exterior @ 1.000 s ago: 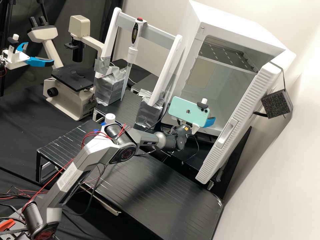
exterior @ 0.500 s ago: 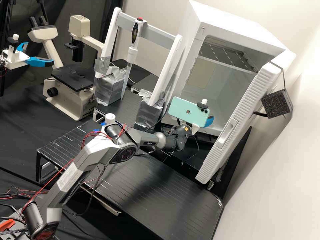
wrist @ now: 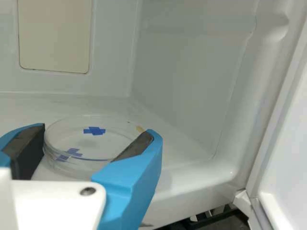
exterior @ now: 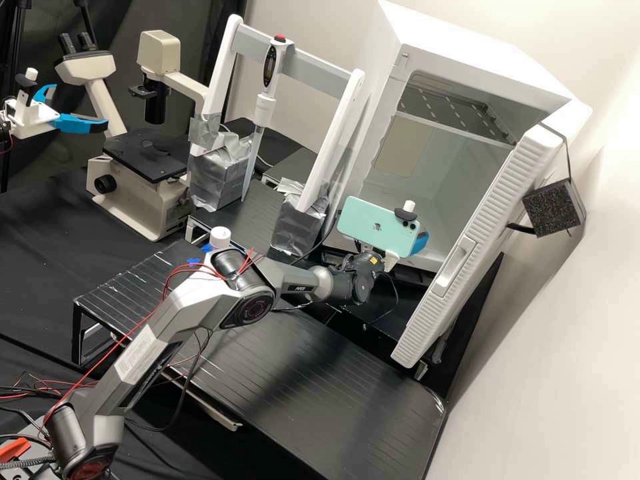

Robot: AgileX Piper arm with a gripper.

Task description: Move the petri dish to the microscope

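Note:
In the high view my gripper is at the incubator's opening, largely behind the mint-green phone on its mount. Inside the incubator, the wrist view has my gripper shut on the clear round petri dish, one blue finger at either side of it. The dish lies flat, low over the white floor; whether it touches the floor I cannot tell. Blue tape marks show at or through it. The cream microscope stands at the back left, with a black stage.
The incubator's open door stands close on the right. A white rack holds an upright pipette between incubator and microscope. A white-capped item is behind my elbow. A second arm's gripper hangs at far left.
The blue finger beside the phone has drawn inward, so my gripper has narrowed. Between the last two frames the phone and wrist have sunk very slightly.

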